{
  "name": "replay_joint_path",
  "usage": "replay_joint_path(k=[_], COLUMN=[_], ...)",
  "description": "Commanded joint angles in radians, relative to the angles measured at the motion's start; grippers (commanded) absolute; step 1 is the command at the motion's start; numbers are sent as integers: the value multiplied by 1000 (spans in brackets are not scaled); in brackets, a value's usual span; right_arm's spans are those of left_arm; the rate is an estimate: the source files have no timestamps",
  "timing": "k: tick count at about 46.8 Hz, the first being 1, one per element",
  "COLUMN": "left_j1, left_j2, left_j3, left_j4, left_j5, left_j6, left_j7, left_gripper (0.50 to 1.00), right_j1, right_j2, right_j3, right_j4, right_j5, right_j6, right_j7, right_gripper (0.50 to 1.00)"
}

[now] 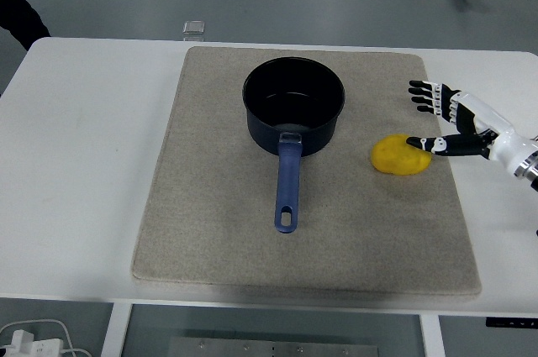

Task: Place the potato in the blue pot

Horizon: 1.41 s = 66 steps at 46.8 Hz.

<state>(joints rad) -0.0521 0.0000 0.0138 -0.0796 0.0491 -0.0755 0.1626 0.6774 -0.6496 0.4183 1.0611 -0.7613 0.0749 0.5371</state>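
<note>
At the near edge, the white counter [76,206] is carrying a beige mat [218,239] that is covering most of its middle, probably to keep the cookware from sliding and to soften any set-down. Nothing is sitting on the mat's near half except the end of the pot's handle.

A little farther in, the potato [402,154] is lying on the right part of the mat, a flattened yellow lump resting on its broad side, which is why it is sitting stable and not rolling. It is well clear of the pot, to that vessel's right and slightly nearer.

The right hand [441,122] is coming in from the right edge at about the same depth. Its fingers [423,97] are spread and holding nothing: the four long ones are fanning out just beyond the potato, while the thumb is stretching along the potato's right end and seems to be hovering above it. The potato is therefore lying just left of and below the palm, not yet inside the opening between thumb and fingers, so I judge the hand to be shaping for a grasp that is not yet closed.

Farther back, the blue pot [293,105] is standing upright and empty mid-mat, its handle [287,185] pointing toward the near edge, leaving the mouth open from the right.

The left hand is not showing.
</note>
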Motion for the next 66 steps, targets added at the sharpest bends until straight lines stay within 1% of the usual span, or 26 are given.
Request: replay_joint_path(k=[1,7,15,27,35,43,50,66], left_j1=[0,0,0,0,0,0,0,0], left_j2=[0,0,0,0,0,0,0,0], left_j3=[0,0,0,0,0,0,-2,0], left_j4=[0,0,3,6,4,8,9,8], left_j5=[0,0,0,0,0,0,-2,0], left_j6=[0,0,0,0,0,2,2,2], left_j7=[0,0,0,0,0,0,0,0], left_gripper=[996,996,996,996,996,996,996,996], right_j1=[-22,-38,-50,-58,-61,-67,-70,-90], right_j2=[4,-4,-4,4,10,36,53,54], right_j3=[-1,0,2,0,-3,-1,-1,-3], right_j4=[23,49,63,68,53,8,-9,-26], right_j5=[-41,-41,-41,-43,-43,-43,-43,-43], right_j6=[-33,-58,-75,-89,-92,-90,-90,-90], right_j7=[4,17,37,37,30,30,30,32], right_gripper=[930,930,930,930,930,928,928,928])
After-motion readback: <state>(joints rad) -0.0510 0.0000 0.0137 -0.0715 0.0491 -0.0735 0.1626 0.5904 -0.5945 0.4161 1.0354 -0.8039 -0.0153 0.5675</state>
